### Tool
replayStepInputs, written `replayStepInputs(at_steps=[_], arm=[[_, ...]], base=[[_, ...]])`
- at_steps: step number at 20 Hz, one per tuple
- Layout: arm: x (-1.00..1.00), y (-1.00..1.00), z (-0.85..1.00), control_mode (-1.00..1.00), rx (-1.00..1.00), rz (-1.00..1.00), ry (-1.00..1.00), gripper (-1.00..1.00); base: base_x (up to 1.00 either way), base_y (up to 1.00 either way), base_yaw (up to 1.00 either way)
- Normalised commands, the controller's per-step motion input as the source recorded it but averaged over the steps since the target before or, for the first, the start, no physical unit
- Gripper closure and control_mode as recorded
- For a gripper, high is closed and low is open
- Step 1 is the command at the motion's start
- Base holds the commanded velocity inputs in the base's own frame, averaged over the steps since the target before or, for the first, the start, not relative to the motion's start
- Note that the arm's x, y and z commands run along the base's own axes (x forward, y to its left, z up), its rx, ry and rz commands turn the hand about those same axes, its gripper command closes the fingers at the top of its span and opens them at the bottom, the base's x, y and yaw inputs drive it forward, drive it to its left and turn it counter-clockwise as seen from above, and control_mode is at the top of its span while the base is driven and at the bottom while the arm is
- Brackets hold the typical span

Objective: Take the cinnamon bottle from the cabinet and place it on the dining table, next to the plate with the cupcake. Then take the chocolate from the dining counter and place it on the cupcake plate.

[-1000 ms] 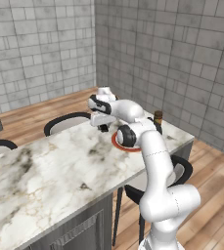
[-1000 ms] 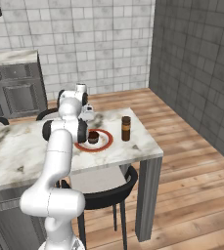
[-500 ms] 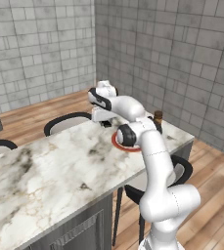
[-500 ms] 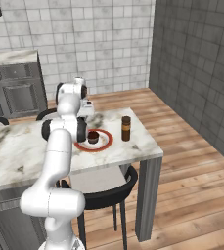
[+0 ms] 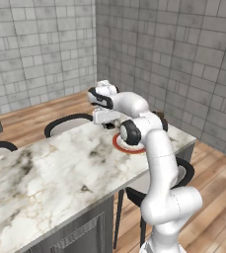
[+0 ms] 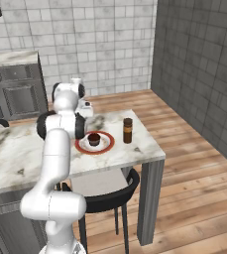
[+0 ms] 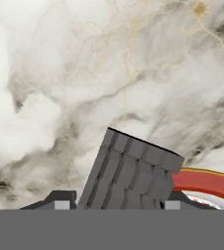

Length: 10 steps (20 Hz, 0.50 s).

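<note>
Since a second ago the white arm has raised its hand a little from the white marble-look bench [image 5: 50,173], just beyond the round red-rimmed plate [image 6: 105,145]. In the hand view the pincer [image 7: 114,205] has its dark tips set on either side of the dark grey ridged chocolate block [image 7: 130,171], which hangs tilted between them above the bench. The small dark brown cupcake [image 6: 93,139] sits on the plate, and the tall brown cinnamon bottle [image 6: 128,130] stands upright just beside the plate.
</note>
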Motion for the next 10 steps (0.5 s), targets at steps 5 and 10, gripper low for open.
replayStepInputs(at_steps=[5, 10], arm=[[-0.81, -0.08, -0.06, -1.0, -0.01, 0.0, -0.21, 1.0], [-0.85, -0.13, -0.1, -1.0, 0.0, 0.0, -0.34, 1.0]], base=[[0.0, 0.0, 0.0], [0.0, 0.0, 0.0]])
